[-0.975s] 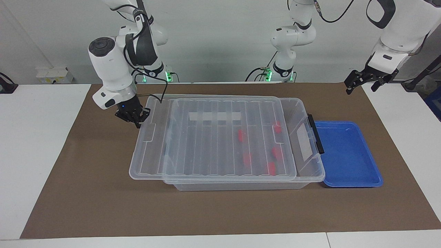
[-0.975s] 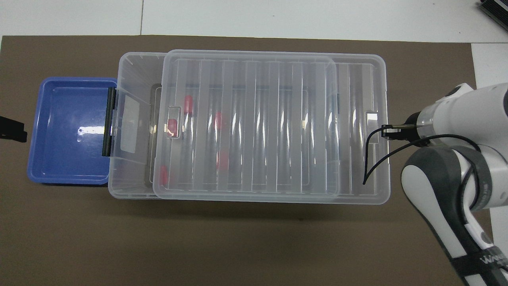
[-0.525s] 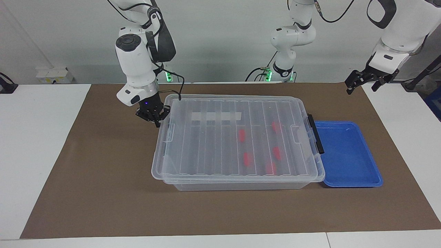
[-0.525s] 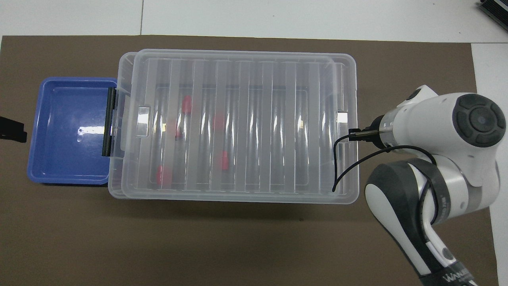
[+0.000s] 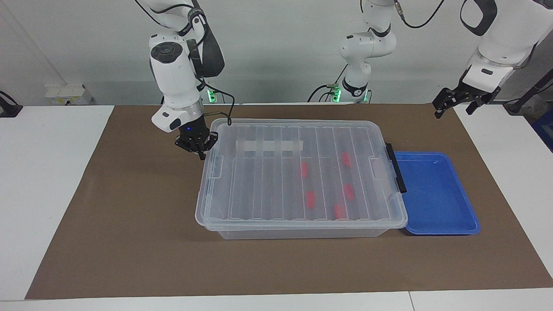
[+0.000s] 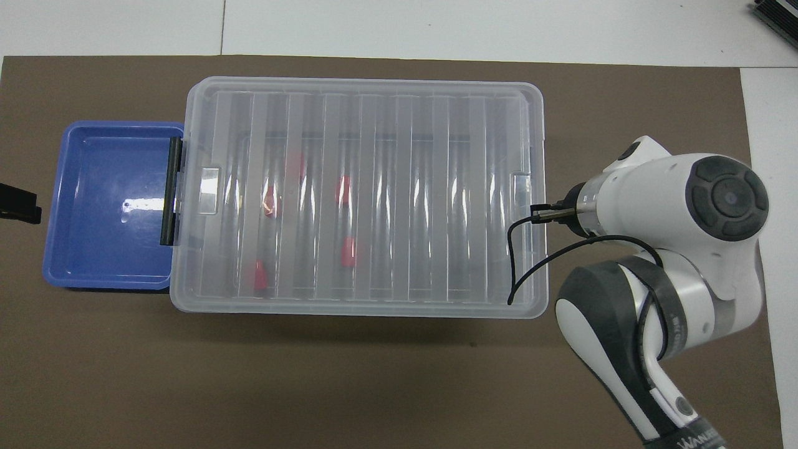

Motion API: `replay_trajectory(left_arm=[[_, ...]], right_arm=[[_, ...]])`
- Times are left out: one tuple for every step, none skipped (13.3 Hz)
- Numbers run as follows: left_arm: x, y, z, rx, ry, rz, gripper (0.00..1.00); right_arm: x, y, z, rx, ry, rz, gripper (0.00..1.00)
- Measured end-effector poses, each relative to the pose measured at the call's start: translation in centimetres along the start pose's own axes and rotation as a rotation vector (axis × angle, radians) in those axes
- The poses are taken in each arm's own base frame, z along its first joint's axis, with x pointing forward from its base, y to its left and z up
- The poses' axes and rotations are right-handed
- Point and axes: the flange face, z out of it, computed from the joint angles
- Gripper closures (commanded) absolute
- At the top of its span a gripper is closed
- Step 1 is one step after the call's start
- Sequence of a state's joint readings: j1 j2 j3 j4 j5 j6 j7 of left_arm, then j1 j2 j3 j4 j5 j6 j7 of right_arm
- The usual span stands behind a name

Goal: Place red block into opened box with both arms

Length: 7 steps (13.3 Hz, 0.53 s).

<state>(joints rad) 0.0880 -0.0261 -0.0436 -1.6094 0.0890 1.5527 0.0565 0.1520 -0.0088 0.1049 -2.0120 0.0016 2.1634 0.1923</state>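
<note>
Facing view: lid (image 5: 298, 172) square on the box (image 5: 302, 232), five red blocks (image 5: 309, 198) inside between its centre and three o'clock, right gripper (image 5: 199, 145) pinched empty at nine o'clock, left gripper (image 5: 458, 103) spread idle at two; probably closing, latching next.

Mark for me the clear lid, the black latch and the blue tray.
clear lid (image 5: 276, 177): facing view, on a rib near its middle.
black latch (image 5: 396, 168): facing view, mid-length of the bar.
blue tray (image 6: 115, 187): overhead view, on its bare floor.
</note>
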Motion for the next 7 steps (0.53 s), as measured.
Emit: replay_trajectory(left_arm=[[0.0, 0.01, 0.03, 0.0, -0.001, 0.001, 0.0], [0.01, 0.06, 0.07, 0.0, -0.001, 0.003, 0.0], [0.02, 0.11, 0.09, 0.0, -0.001, 0.004, 0.0], [0.02, 0.13, 0.1, 0.0, 0.0, 0.004, 0.0], [0.01, 0.17, 0.1, 0.0, 0.0, 0.006, 0.0], [0.01, 0.26, 0.1, 0.0, 0.0, 0.007, 0.0], [0.01, 0.37, 0.1, 0.0, 0.0, 0.009, 0.0]], right_arm=[[0.04, -0.01, 0.06, 0.001, 0.002, 0.0, 1.0], [0.05, -0.02, 0.08, 0.001, 0.003, 0.0, 1.0], [0.05, -0.05, 0.07, 0.001, 0.003, -0.001, 1.0], [0.06, -0.09, 0.06, 0.001, 0.004, -0.001, 1.0], [0.06, -0.11, 0.06, 0.001, 0.005, -0.002, 1.0], [0.07, -0.13, 0.05, 0.002, 0.006, -0.002, 1.0], [0.08, -0.14, 0.04, 0.002, 0.006, -0.002, 1.0]])
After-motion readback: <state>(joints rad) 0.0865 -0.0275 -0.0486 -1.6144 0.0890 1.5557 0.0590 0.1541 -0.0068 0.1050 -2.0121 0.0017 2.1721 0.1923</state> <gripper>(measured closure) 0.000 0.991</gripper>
